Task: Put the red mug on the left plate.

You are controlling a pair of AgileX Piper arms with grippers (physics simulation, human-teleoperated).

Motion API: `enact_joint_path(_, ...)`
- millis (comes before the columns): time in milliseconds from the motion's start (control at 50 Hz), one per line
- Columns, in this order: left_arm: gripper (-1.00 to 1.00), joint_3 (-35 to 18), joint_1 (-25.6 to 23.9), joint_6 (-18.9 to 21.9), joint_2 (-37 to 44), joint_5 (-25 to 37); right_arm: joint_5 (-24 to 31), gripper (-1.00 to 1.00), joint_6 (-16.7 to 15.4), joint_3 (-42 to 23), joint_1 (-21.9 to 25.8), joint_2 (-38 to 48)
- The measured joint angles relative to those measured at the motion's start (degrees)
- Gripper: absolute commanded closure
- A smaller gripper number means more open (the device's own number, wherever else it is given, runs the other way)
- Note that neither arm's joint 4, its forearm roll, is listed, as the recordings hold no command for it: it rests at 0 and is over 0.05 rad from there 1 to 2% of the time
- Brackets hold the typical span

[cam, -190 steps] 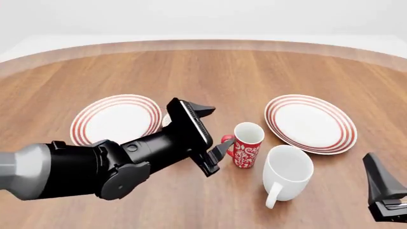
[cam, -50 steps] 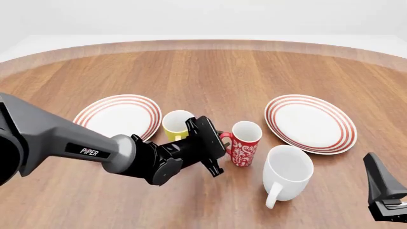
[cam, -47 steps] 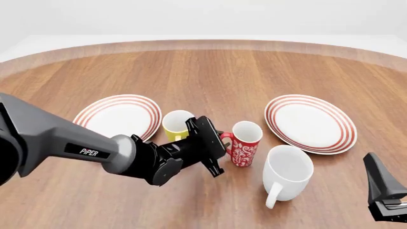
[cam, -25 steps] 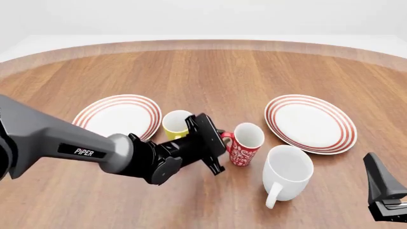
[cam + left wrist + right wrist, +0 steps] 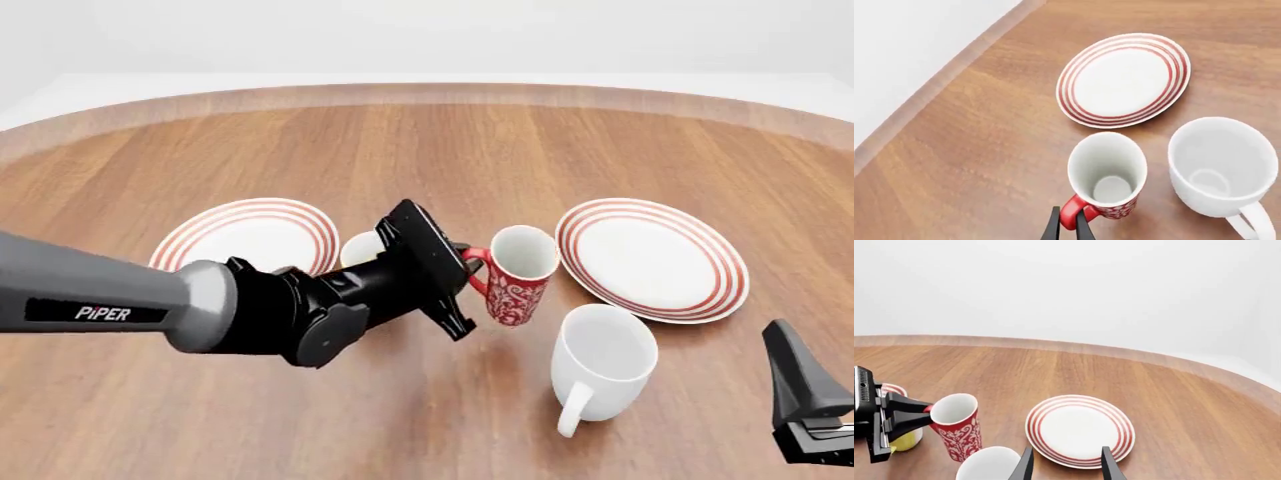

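The red mug with white scrollwork is tilted and lifted slightly off the table, between the two plates. My left gripper is shut on its red handle. The mug's white inside faces the left wrist view, and the mug also shows in the right wrist view. The left plate, white with red rings, lies to the left of the mug, partly hidden by my left arm. My right gripper is open and empty, low at the front right.
A yellow mug stands mostly hidden behind my left gripper, next to the left plate. A larger white mug stands just front right of the red mug. The right plate lies behind the white mug.
My left gripper has closed on the red mug's handle, tilted the mug and raised it a little off the table. The right arm has not moved.
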Motion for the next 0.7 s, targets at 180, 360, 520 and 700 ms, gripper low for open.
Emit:
enact_joint_path(180,1.00,-0.4,0.1,-4.1,-3.1,2.3,0.0,-1.00,-0.1,0.0,0.0,0.0)
enact_joint_path(360,1.00,-0.3,0.7,-6.2,-6.5,3.9,-0.1,-1.00,-0.2,0.1,0.2,0.0)
enact_joint_path(520,1.00,-0.1,2.0,-7.3,-9.5,4.8,-0.2,-1.00,-0.3,0.1,0.3,0.0)
enact_joint_path(700,1.00,0.5,3.1,-8.0,-12.7,5.4,-0.2,-1.00,-0.4,0.1,0.4,0.0)
